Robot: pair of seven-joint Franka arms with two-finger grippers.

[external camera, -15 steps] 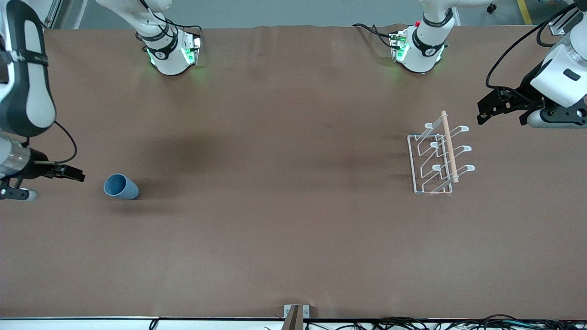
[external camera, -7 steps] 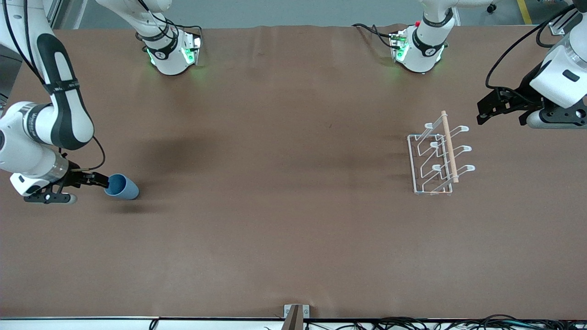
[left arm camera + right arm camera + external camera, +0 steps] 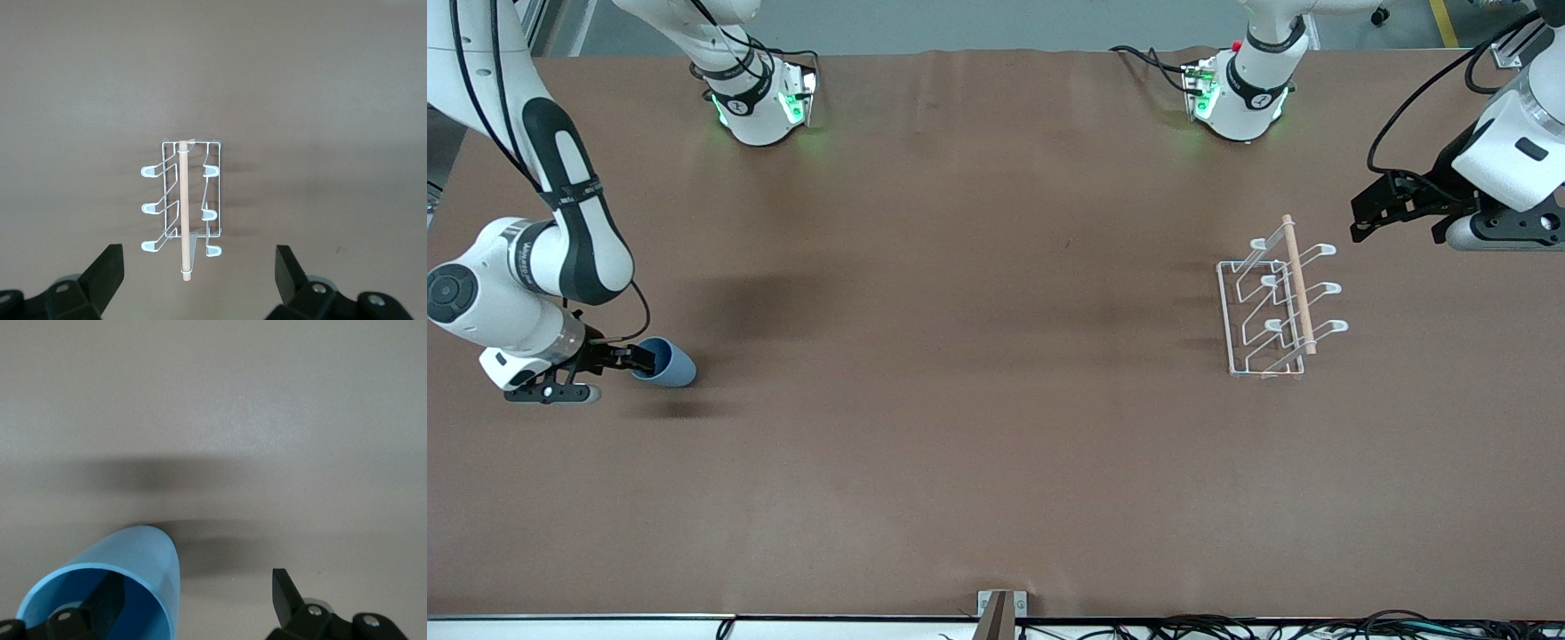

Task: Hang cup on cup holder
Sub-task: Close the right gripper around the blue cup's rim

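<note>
The light-blue cup [image 3: 669,364] stands upright at the right arm's end of the table. My right gripper [image 3: 643,358] is open at the cup's rim. In the right wrist view one finger [image 3: 107,600] is inside the cup [image 3: 143,570] and the other finger [image 3: 285,590] is outside its wall. The white wire cup holder [image 3: 1276,307] with a wooden rod stands toward the left arm's end. My left gripper [image 3: 1359,224] is open and empty, held in the air beside the holder. The left wrist view shows the holder [image 3: 183,210] between the open fingers.
The brown table cover [image 3: 978,427] is bare between the cup and the holder. Both arm bases [image 3: 760,102] stand at the edge farthest from the front camera. Cables [image 3: 1227,627] lie along the nearest edge.
My right arm has swung in from the table's end toward the cup, and one finger has entered the cup's mouth. The left arm has hardly moved. The cup has stayed in place.
</note>
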